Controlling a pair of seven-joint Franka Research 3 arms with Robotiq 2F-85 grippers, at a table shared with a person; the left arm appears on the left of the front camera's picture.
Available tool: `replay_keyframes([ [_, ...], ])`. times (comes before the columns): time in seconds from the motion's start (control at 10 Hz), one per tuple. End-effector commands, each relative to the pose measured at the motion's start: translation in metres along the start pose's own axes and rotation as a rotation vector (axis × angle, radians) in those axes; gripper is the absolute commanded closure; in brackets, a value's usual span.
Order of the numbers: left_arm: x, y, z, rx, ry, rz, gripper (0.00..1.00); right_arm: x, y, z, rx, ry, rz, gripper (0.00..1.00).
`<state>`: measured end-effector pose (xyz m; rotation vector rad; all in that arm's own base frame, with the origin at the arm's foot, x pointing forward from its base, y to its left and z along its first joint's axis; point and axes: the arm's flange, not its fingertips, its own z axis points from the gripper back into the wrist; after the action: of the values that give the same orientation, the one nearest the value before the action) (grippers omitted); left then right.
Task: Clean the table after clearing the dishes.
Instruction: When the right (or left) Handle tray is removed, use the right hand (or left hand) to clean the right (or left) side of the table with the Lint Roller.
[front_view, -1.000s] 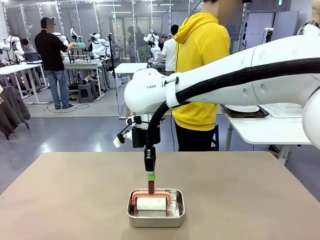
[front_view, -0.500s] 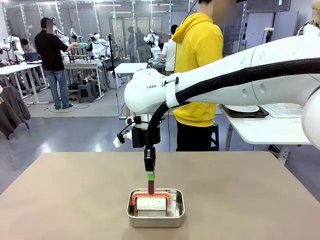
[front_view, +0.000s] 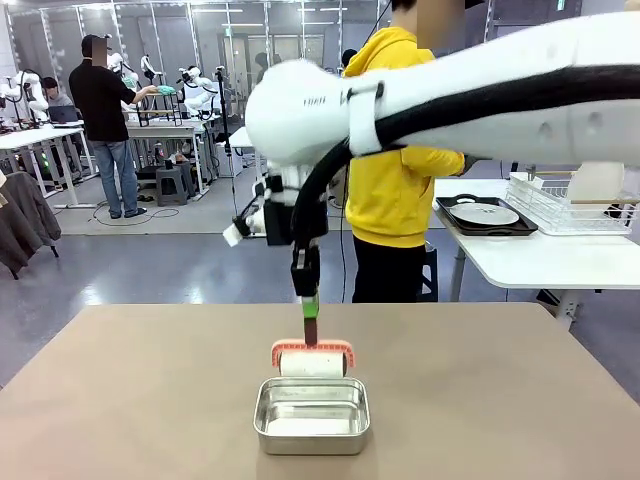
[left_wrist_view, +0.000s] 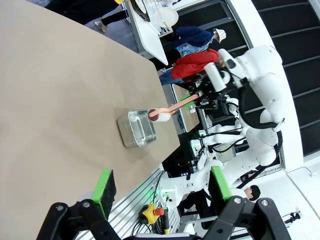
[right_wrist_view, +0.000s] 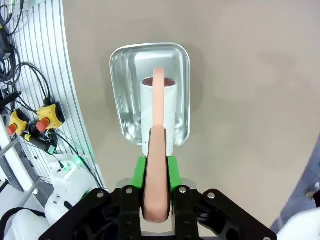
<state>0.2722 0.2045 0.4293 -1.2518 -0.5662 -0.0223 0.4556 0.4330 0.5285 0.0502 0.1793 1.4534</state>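
Pink handle clamped between its green pads, the right gripper (front_view: 310, 318) holds the white roller (front_view: 312, 364) in the air just above the steel pan (front_view: 312, 415), which sits on the tan table (front_view: 130, 400) near the robot's edge. The left gripper (left_wrist_view: 162, 184) hovers over the tabletop, fingers spread with nothing between them. A white plate (front_view: 483, 214) on a black tray (front_view: 500, 231) rests on the white side table (front_view: 540, 262) off to the right

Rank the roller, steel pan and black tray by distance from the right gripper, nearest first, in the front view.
1. Roller: held in the right gripper.
2. Steel pan: just below, on the table.
3. Black tray: far right, on the white table.
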Motion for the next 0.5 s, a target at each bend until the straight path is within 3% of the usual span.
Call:
replay_keyframes([
  [0.0, -0.001, -0.002, 0.002, -0.008, -0.007, -0.004, 0.05, -0.006, 0.005, 0.01, -0.056, 0.016, -0.066, 1.0],
  [0.4, -0.001, -0.002, 0.002, -0.008, -0.007, -0.004, 0.05, -0.01, 0.004, 0.024, -0.046, -0.01, -0.039, 1.0],
])
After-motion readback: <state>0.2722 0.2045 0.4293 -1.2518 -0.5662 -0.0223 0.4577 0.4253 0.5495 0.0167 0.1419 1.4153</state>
